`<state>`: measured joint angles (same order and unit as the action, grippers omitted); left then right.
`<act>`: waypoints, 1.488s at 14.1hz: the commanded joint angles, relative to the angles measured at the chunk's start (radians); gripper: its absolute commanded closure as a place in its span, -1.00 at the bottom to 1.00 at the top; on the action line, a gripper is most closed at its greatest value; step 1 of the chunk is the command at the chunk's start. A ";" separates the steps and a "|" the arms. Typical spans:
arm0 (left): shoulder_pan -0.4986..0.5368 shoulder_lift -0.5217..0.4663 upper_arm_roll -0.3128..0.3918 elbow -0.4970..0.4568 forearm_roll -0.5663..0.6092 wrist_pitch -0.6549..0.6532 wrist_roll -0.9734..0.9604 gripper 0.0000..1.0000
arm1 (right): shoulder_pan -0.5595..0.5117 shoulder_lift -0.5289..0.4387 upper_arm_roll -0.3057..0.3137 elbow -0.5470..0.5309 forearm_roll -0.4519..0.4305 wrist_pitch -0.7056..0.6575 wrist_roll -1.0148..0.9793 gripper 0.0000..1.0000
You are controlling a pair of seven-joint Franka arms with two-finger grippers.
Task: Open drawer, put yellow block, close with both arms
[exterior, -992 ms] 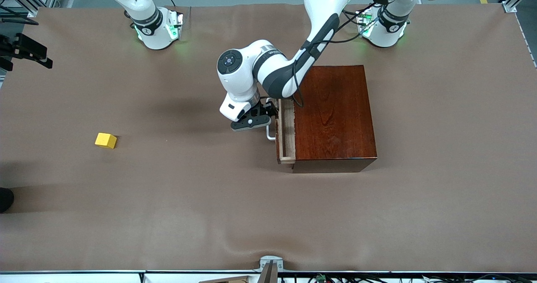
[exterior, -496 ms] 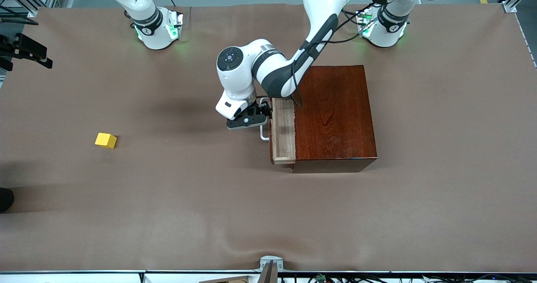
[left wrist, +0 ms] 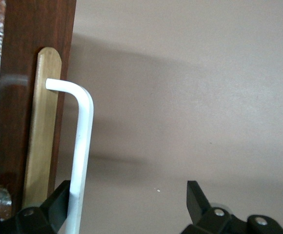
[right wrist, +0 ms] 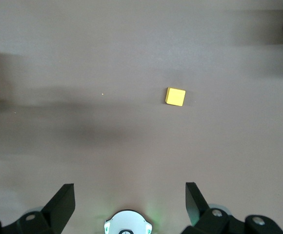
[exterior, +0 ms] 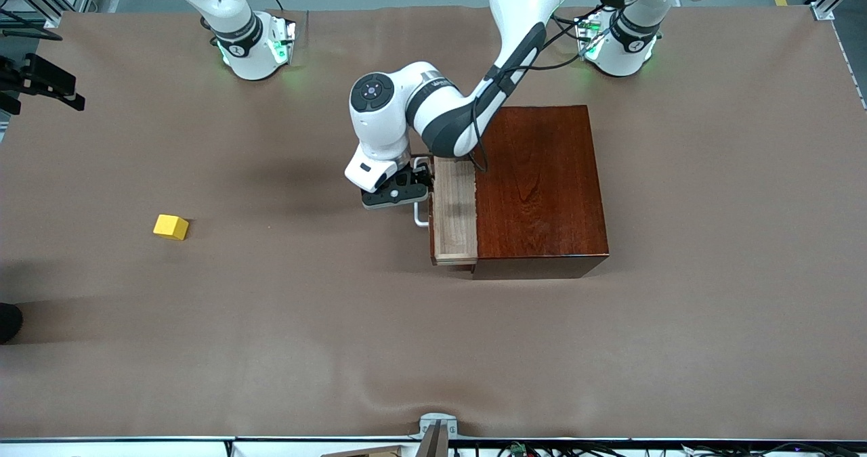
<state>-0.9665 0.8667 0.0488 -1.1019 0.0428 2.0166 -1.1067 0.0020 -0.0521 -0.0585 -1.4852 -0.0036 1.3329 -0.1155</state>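
The drawer (exterior: 454,213) stands partly pulled out of the dark mahogany box (exterior: 542,186), its pale wood tray showing. My left gripper (exterior: 421,181) is at the white handle (exterior: 420,216), at the handle's end farther from the front camera. In the left wrist view the gripper (left wrist: 129,204) is open, with one finger (left wrist: 58,204) against the handle bar (left wrist: 80,161) in front of the reddish drawer front (left wrist: 14,97). The yellow block (exterior: 171,227) lies on the table toward the right arm's end. My right gripper (right wrist: 130,204) is open and empty, high over the table, with the block (right wrist: 175,96) below it.
The right arm's green-lit base (exterior: 254,44) and the left arm's base (exterior: 620,44) stand at the table's edge farthest from the front camera. A black fixture (exterior: 40,81) sticks in at the right arm's end. Brown cloth (exterior: 305,321) covers the table.
The drawer has slid farther out of the box toward the right arm's end, and my left gripper has moved with the handle. The yellow block has not moved.
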 commanded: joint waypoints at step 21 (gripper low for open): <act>-0.020 -0.070 0.008 0.082 -0.023 -0.019 -0.055 -1.00 | -0.017 0.103 0.002 0.011 -0.007 0.106 -0.009 -1.00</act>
<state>-0.9875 0.8479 0.0547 -1.0312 0.0287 2.0664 -1.1482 -0.0013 0.0233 -0.0633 -1.4863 -0.0044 1.4320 -0.1155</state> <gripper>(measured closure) 0.000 0.000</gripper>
